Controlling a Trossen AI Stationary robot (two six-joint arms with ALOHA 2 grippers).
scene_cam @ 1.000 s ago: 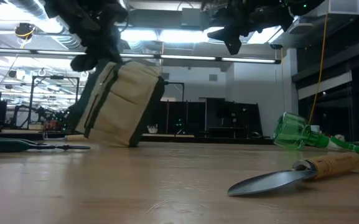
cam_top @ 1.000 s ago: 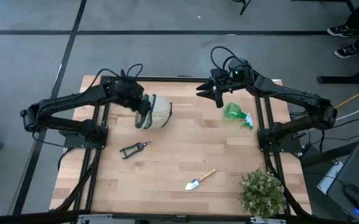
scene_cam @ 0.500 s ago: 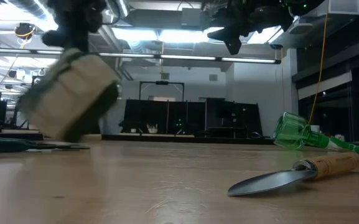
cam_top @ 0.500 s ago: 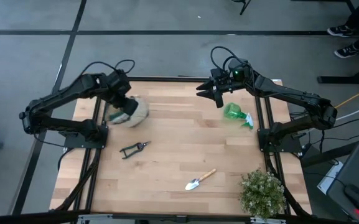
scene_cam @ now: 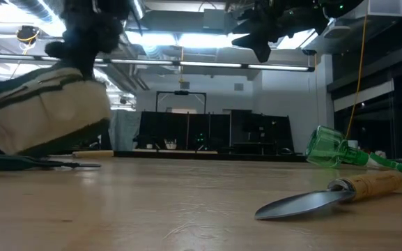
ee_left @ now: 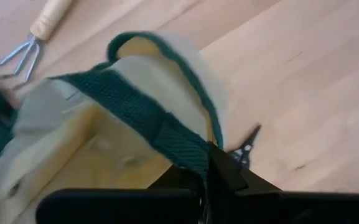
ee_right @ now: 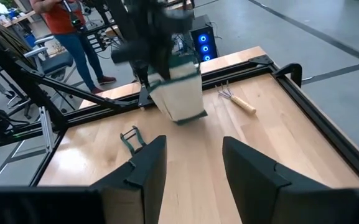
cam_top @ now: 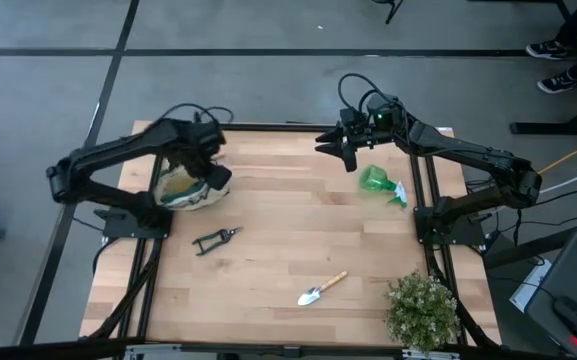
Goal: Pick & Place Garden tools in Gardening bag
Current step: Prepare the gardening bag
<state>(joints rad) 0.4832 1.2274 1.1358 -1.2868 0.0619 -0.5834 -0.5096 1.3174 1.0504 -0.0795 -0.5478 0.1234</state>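
Left claw [ee_left: 207,171] pinching the cream canvas gardening bag [cam_top: 186,186] by its green webbing handle — right claw [ee_right: 191,163] spread, empty.

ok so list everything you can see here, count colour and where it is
gardening bag: 1, cream with dark green trim, held off the table at its left side
pruning shears: 1, dark green handles, on the table near the bag
trowel: 1, silver, wooden handle, table front centre
spray bottle: 1, translucent green, lying at right
hand rake: 1, wooden handle, by the table's left edge
potted plant: 1, green, front right corner
people: 2, one in a red top, one with only legs and shoes in view, beyond the table
left gripper: shut on the bag's strap
right gripper: open, empty, raised over the table's back
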